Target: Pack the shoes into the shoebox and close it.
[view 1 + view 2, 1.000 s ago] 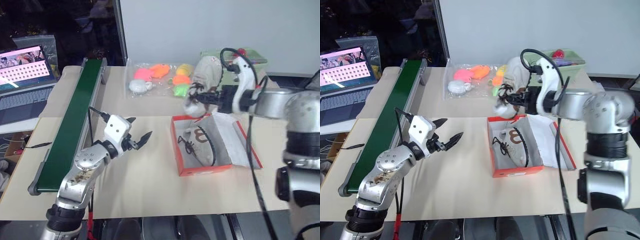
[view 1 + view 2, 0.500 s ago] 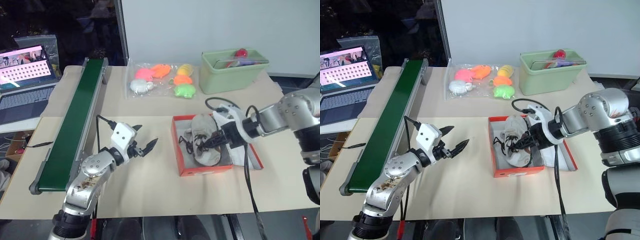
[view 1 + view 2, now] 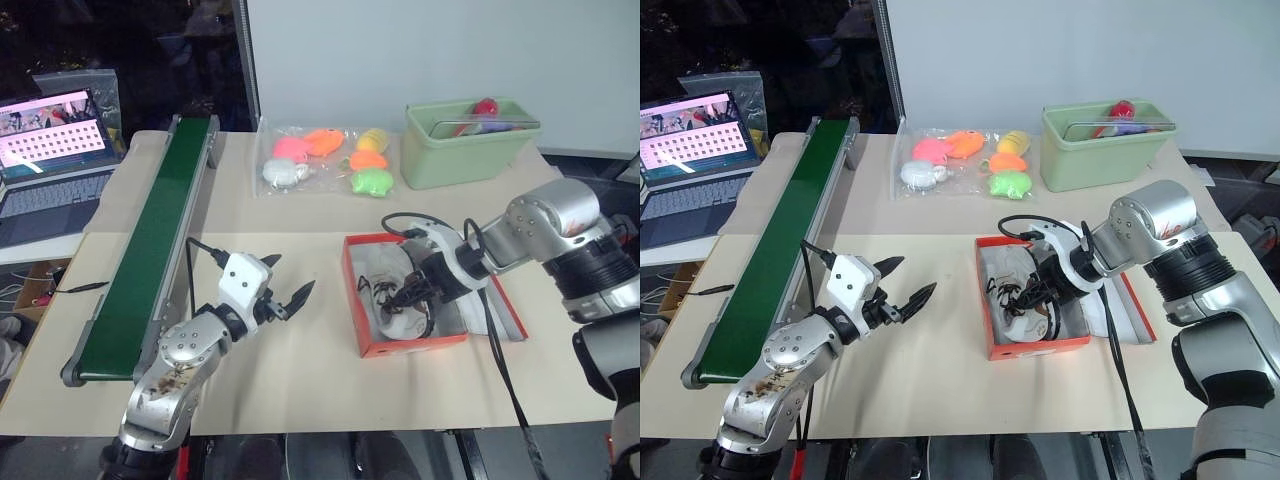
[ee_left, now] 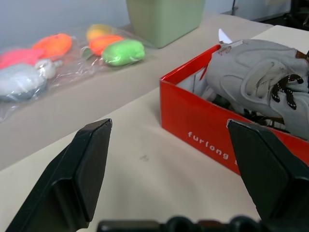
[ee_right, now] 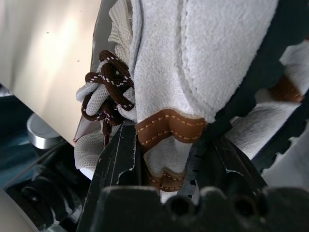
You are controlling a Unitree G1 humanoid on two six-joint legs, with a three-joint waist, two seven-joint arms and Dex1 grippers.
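A: Where are the shoes (image 3: 400, 290)?

B: Both lie inside the shoebox (image 3: 402, 340), on the table (image 3: 320, 380) towards its right side. The right gripper (image 3: 418, 292) reaches down into the box from the right, clenched on the upper shoe; in the right wrist view its fingers (image 5: 118, 159) pinch the shoe's (image 5: 193, 72) edge at a tan stitched trim.

A: And the other arm?

B: The left gripper (image 3: 283, 300) hovers above bare tabletop to the left of the box, apart from it, fingers spread wide and grasping nothing. In the left wrist view the box's red wall (image 4: 212, 130) stands beyond the gap between the fingers.

A: Materials?

B: The shoes are soft, fuzzy cream fabric with dark brown laces knotted in loops. The box is orange-red card with a white inside, straight-edged, with small white lettering on one wall. Its lid (image 3: 500, 300) lies folded open flat on the right, under the right arm's cable.

A: Room around it?

B: Bare table in front and to the left of the box. Further left a long green conveyor belt (image 3: 150, 260) runs front to back. Behind the box, well apart, lie colourful plush toys (image 3: 330, 160) in clear plastic and a pale green bin (image 3: 470, 145). A laptop (image 3: 50, 170) sits off the table's left edge.
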